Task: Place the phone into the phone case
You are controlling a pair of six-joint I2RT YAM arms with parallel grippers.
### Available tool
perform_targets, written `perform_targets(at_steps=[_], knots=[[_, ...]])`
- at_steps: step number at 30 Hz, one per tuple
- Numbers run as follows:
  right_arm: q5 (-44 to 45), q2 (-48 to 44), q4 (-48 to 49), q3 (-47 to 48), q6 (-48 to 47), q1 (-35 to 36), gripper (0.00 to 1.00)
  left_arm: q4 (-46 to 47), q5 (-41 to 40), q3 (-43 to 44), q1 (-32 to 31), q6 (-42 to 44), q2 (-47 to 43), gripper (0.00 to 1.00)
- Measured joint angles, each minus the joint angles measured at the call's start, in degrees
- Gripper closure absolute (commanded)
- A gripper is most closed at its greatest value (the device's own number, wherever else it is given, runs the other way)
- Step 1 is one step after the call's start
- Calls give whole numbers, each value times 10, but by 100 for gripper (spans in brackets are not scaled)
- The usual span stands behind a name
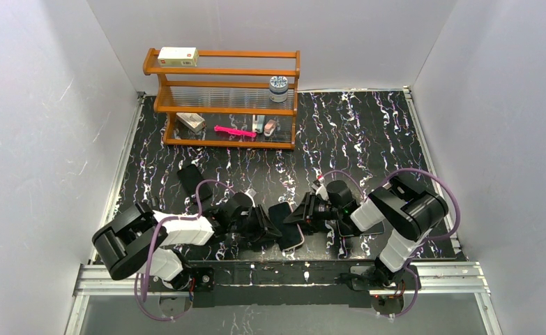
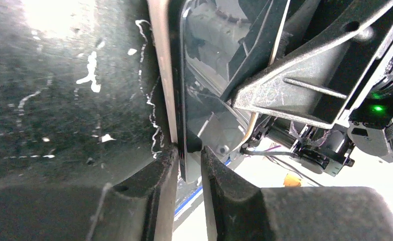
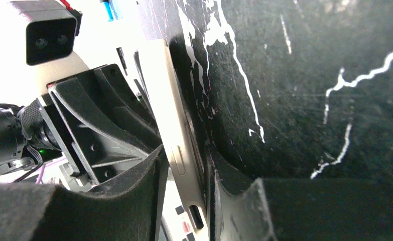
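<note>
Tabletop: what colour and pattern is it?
The tabletop is black with white streaks; top external view.

Both arms reached in low toward the phone [image 1: 289,230], one from each side. The left arm [image 1: 179,229] lay stretched out on the phone's left, its elbow folded back near its base. The left gripper [image 2: 188,149] pinched the phone's near edge, one finger against each face. The right arm [image 1: 397,213] bent in from the phone's right, and the right gripper [image 3: 184,150] straddled the opposite edge, still part open.
</note>
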Motion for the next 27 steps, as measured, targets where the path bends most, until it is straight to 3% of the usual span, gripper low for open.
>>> perform_targets(at_steps=[6, 11, 19, 21, 27], knots=[[3, 15, 61, -23, 32, -4, 59, -10, -6, 20, -27, 2, 15, 96], [6, 21, 81, -30, 46, -5, 60, -12, -6, 37, -38, 1, 33, 86], [10, 22, 89, -34, 54, -4, 60, -11, -25, 45, -51, 6, 39, 86], [10, 22, 89, -34, 54, -4, 66, -11, -26, 46, -52, 8, 39, 82], [-7, 22, 113, -33, 58, -4, 91, -21, -33, 49, -52, 25, 12, 49]])
